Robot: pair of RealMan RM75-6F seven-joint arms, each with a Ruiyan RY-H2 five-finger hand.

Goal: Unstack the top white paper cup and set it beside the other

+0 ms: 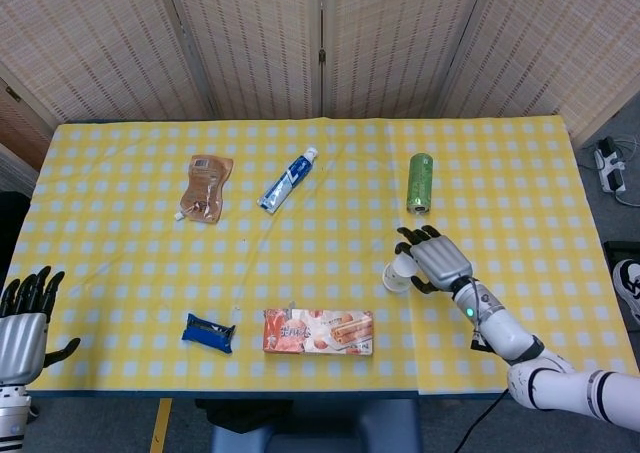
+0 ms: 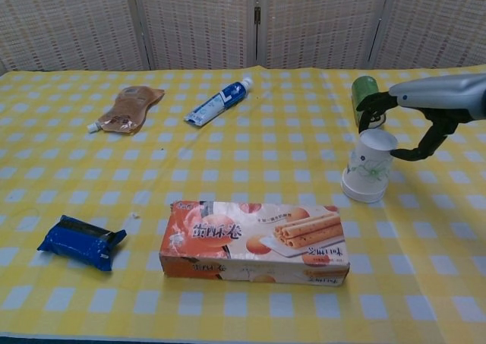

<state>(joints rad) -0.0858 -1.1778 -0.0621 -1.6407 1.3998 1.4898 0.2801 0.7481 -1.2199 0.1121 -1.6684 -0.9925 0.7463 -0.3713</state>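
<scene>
The stack of white paper cups (image 2: pixel 370 165) with a green print stands upside down right of the table's middle, also seen as the cup stack (image 1: pixel 398 272) in the head view. My right hand (image 2: pixel 425 105) reaches in from the right. Its fingers (image 2: pixel 369 116) curve behind the stack's top and its thumb sits on the right side, still a little apart from the cup wall. In the head view the right hand (image 1: pixel 435 258) lies right against the stack. My left hand (image 1: pixel 22 323) hangs at the table's near left corner, fingers spread and holding nothing.
A green can (image 2: pixel 367 97) lies just behind the cups. A biscuit box (image 2: pixel 254 241) lies in front, left of them. Further left are a blue packet (image 2: pixel 80 241), a brown pouch (image 2: pixel 127 107) and a toothpaste tube (image 2: pixel 220 101). Bare checked tablecloth (image 2: pixel 433 230) lies right of the cups.
</scene>
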